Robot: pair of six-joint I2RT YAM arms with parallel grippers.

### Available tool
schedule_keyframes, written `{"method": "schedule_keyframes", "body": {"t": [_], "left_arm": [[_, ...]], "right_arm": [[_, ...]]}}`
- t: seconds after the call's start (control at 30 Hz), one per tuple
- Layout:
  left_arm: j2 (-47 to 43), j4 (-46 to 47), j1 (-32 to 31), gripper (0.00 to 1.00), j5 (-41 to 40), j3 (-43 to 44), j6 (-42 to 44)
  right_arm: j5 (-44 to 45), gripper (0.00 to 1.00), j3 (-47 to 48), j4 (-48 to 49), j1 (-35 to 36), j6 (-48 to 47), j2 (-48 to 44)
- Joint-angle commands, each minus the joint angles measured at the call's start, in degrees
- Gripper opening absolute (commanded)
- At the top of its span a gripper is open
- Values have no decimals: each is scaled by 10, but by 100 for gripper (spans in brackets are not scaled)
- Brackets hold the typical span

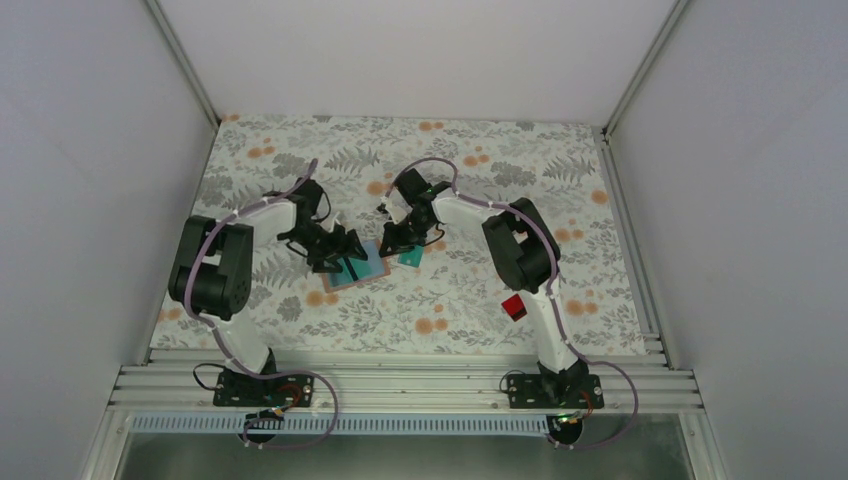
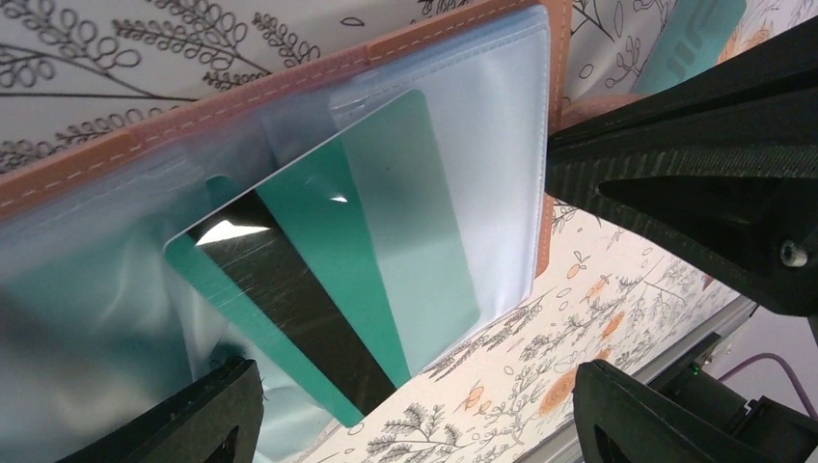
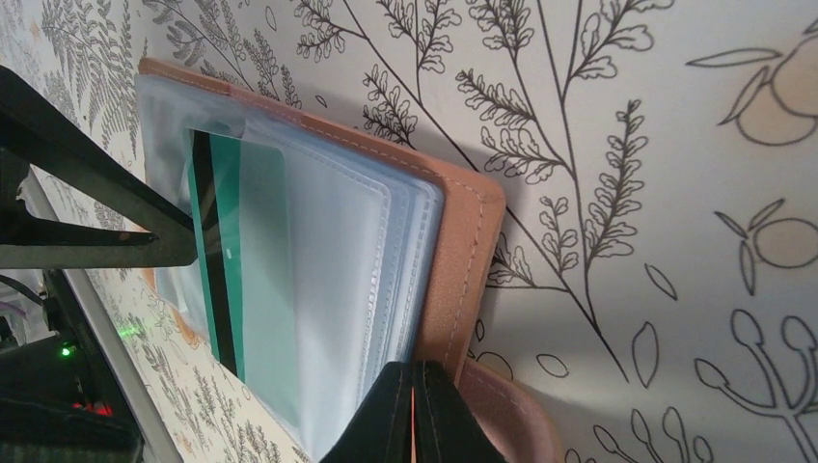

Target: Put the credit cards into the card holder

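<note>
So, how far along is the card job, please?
Done: possibly one, a teal blur under plastic. In hand: a teal card sits partway in a clear sleeve of the card holder, left pincer open around it, right pincer shut on the holder's edge. Left: a second teal card and a red card lie outside.

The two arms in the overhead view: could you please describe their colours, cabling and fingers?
Both the left arm and right arm have bulky black joint housings joined by white links, with lilac cables looping alongside. Each stands on a black base plate. The left gripper and right gripper have matte black, wedge-shaped fingers.
</note>
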Motion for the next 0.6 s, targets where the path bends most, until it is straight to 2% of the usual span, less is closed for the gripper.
{"method": "schedule_keyframes", "body": {"t": [0.0, 0.57], "left_arm": [[39, -6, -15, 81, -63, 1, -25], [85, -2, -69, 78, -53, 67, -68]], "right_arm": [[33, 4, 5, -8, -3, -8, 31], [30, 4, 9, -11, -3, -6, 35]]}}
